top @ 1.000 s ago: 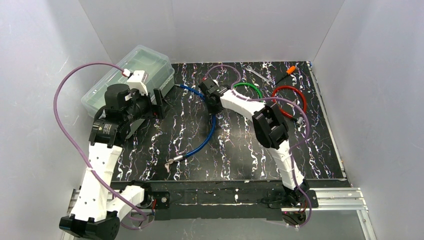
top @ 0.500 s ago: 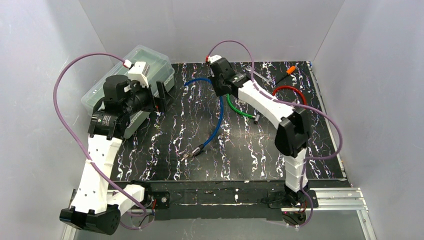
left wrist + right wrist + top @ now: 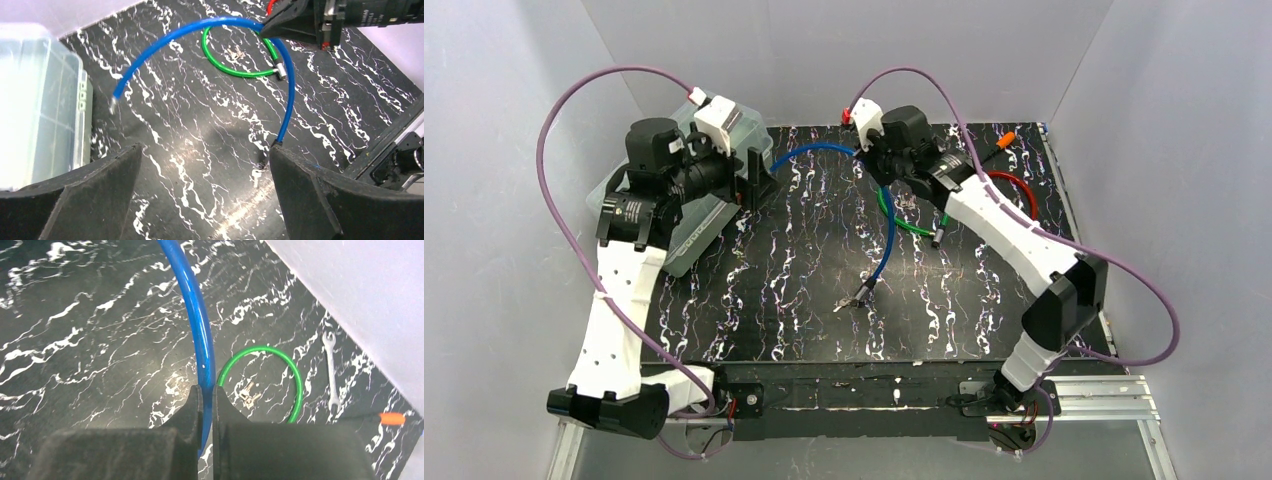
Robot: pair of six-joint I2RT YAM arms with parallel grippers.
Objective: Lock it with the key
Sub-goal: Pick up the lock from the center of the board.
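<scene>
We see the right claw (image 3: 206, 395) clamped on the blue cable lock (image 3: 886, 215), holding it up near the worktop's (image 3: 804, 300) far edge; the left claw (image 3: 205, 165) gapes wide, holding nothing, by the clear box (image 3: 679, 235).

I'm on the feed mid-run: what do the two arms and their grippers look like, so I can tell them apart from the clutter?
Both arms match: white link shells with black joint housings. The left arm and right arm each trail a loose purple cable to a small white wrist box, the right one with a red tip. The left gripper and right gripper have plain black wedge-shaped fingers.
</scene>
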